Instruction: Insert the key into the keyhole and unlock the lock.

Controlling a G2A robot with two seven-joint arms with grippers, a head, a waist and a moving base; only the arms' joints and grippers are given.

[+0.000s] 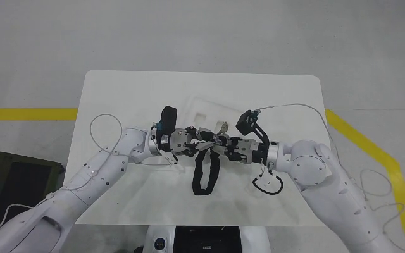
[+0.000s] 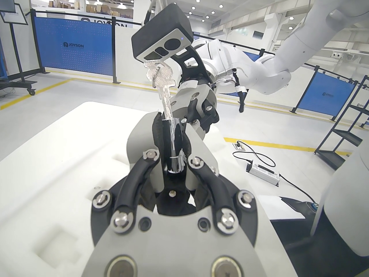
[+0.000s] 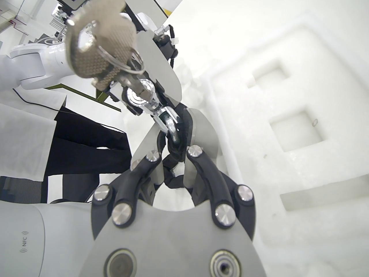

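Since the key (image 2: 161, 77) sits in the keyhole of the lock (image 2: 176, 159) with its head free of both grippers, re-grasping it could knock the raised lock askew or jam the blade. The left gripper (image 2: 172, 134) is clamped on the chrome body, and the right gripper (image 3: 176, 136) is closed on its other end, over the table (image 1: 285, 95).

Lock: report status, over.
Left gripper shut on lock. Right gripper shut on its other end. Key seated in lock. Nothing in the way.
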